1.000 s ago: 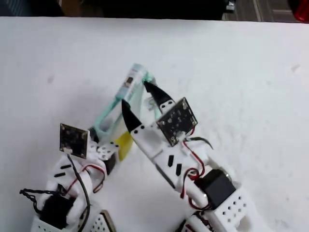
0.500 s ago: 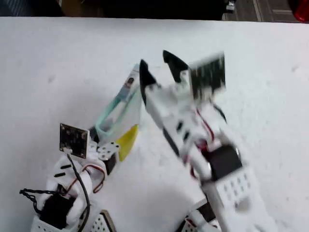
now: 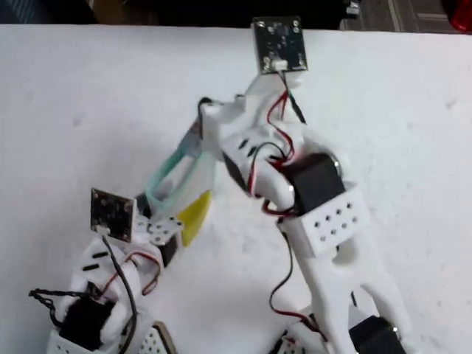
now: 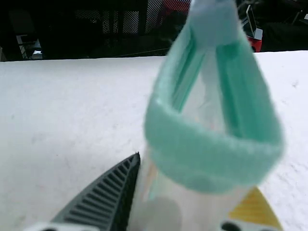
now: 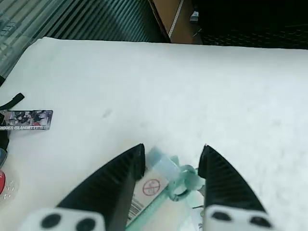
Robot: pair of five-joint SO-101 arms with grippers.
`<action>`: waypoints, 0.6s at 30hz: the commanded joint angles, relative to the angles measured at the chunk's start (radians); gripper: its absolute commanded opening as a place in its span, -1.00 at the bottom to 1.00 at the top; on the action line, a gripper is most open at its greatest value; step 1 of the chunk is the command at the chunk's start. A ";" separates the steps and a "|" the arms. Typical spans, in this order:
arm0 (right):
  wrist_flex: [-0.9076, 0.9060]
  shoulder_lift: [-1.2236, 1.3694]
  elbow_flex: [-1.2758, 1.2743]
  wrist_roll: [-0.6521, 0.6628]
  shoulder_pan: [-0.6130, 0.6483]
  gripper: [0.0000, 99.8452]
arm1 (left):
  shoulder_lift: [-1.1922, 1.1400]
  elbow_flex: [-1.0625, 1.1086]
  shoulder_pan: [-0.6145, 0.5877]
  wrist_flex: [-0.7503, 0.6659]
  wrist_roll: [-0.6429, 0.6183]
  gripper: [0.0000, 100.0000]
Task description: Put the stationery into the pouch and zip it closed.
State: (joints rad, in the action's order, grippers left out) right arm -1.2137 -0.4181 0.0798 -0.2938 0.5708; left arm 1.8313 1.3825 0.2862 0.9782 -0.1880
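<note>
- On the white table, a clear pouch with a teal zip band is sitting between the two arms, running from the near left arm out toward the middle of the table.
- The left gripper is clamping the near end of the pouch; its ribbed dark finger is pressing against the clear wall, and a yellow corner of the pouch is showing on the other side.
- The pouch mouth is gaping open: in the left wrist view the teal band is forming a wide loop, with the two zip sides well apart.
- What is lying inside the pouch cannot be told.
- The right gripper is hanging over the far end of the pouch with its two black fingers spread, one on each side of the pouch tip, gripping nothing.
- Between those fingers, the teal zip pull is sticking out from the pouch end, and a small white label is showing just beside it on the pouch wall.
- Whether either black finger is touching the pouch cannot be told.
- In the high view the right arm is stretching across the table and covering the far tip of the pouch.
- A printed strip is lying well apart from the pouch, near the table edge.
</note>
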 commanded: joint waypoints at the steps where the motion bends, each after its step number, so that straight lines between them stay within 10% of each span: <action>1: -0.022 -0.002 0.040 -0.008 0.025 -0.67 | -0.001 -0.031 0.012 0.014 -0.015 -0.48; 18: -0.088 -0.035 0.061 0.000 0.099 -0.92 | -0.001 -0.031 0.010 0.014 -0.015 -0.48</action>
State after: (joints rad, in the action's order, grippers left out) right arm -1.2935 -0.4181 0.1028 -0.2938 0.6536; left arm 1.8313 1.3825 0.2862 0.9782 -0.1880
